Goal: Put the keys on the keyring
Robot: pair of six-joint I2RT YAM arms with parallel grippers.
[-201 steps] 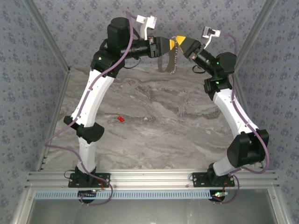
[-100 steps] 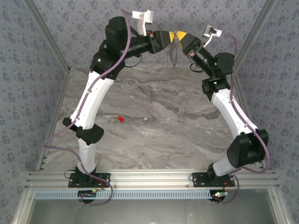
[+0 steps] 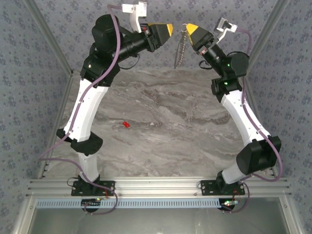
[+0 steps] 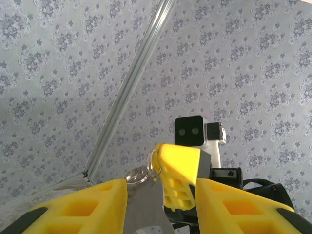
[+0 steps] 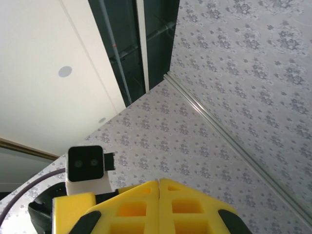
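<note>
The grey keyring [image 3: 180,48] hangs high over the table's far edge, dangling from my right gripper [image 3: 190,28], which is shut on its top ring. In the left wrist view that small ring [image 4: 153,163] pokes out of the right gripper's yellow tip [image 4: 179,168], and a grey metal tab [image 4: 146,204] hangs below it. My left gripper [image 3: 167,28] is a short way left of the keyring, apart from it, its yellow fingers [image 4: 78,209] open with nothing held. In the right wrist view the right gripper [image 5: 159,183] has its fingers pressed together. The red key [image 3: 125,125] lies on the marble table [image 3: 185,136], left of centre.
Patterned walls [image 3: 44,58] close in the table on the left, right and back. A metal rail [image 3: 156,187] carrying both arm bases runs along the near edge. Both arms arch up and inward above the far half of the table.
My left gripper has drawn back to the left, away from the right gripper's tip, and its arm has risen. The keyring now hangs from the right gripper alone.
</note>
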